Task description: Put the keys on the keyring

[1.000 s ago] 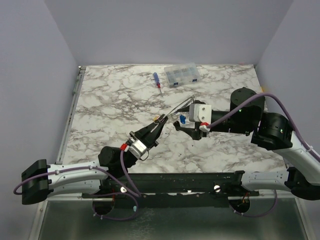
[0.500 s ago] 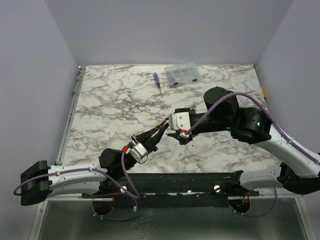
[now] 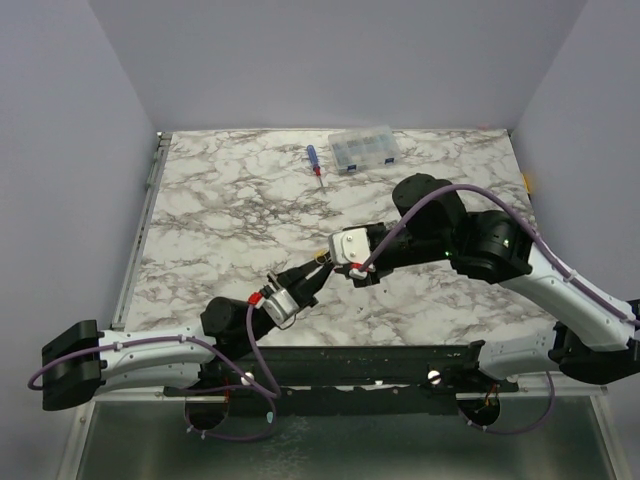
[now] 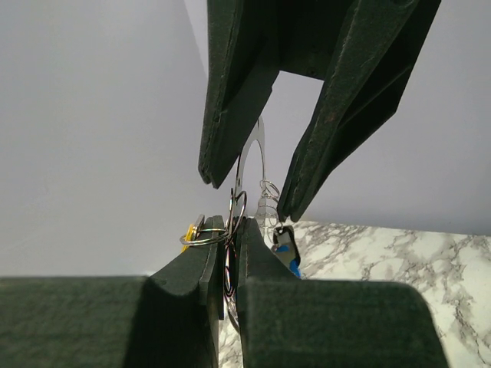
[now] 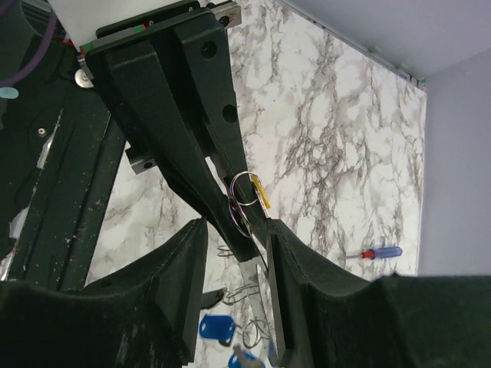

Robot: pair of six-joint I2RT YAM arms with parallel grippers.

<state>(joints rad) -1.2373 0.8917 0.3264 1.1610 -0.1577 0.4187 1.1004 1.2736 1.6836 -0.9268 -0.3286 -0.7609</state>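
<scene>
My left gripper [image 4: 229,230] is shut on the keyring [image 4: 232,208], a thin wire hoop seen edge-on. A small ring with a yellow key [image 4: 189,232] hangs off it beside the left finger. The same yellow key [image 5: 261,192] shows in the right wrist view. A silver strip [image 5: 252,284] sticks out past the left tips. My right gripper [image 5: 234,295] is open and straddles those tips and the strip; contact cannot be told. Blue keys [image 5: 215,326] hang from the strip above the marble, one blue key [image 4: 288,257] in the left wrist view. From above, both grippers [image 3: 325,262] meet mid-table.
A blue-and-red screwdriver [image 3: 314,164] lies at the back of the marble table [image 3: 220,200], with a clear compartment box [image 3: 364,149] to its right. The screwdriver [image 5: 381,252] also shows in the right wrist view. Grey walls enclose the table on three sides.
The right arm swung left until its fingers straddle the left gripper's tips, and its jaws have narrowed. The left gripper drew back slightly, still shut on the ring.
</scene>
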